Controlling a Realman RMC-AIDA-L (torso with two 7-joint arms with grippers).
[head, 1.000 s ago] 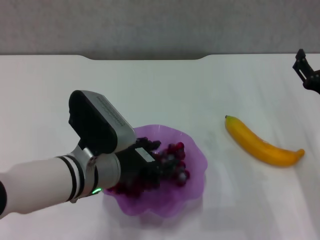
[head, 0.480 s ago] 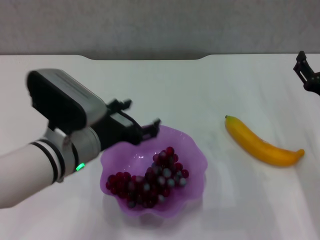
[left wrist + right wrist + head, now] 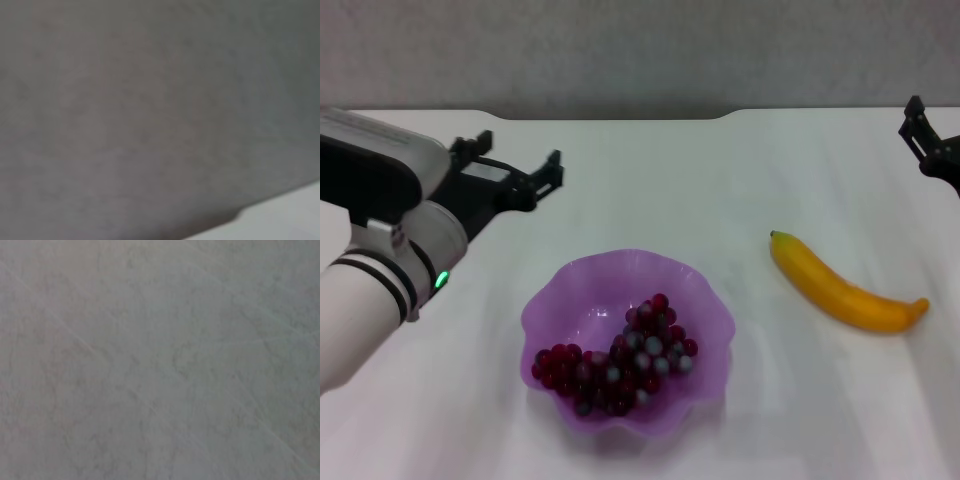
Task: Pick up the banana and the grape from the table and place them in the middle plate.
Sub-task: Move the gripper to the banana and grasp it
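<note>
White table (image 3: 650, 180): purple plate (image 3: 705, 300), banana (image 3: 842, 287) well apart.

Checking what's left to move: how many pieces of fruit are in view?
2. The grape bunch lies inside the middle plate. The banana lies on the table to the plate's right, apart from it. Nothing seems hidden.

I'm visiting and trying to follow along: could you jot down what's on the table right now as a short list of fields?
grape: bunch lying inside the middle plate
middle plate: purple, wavy rim, on the table
banana: flat on the table, to the plate's right, apart from it
left gripper: open, empty, above the table beyond the plate's left side
right gripper: at the far right edge
task left: banana not yet in plate
</note>
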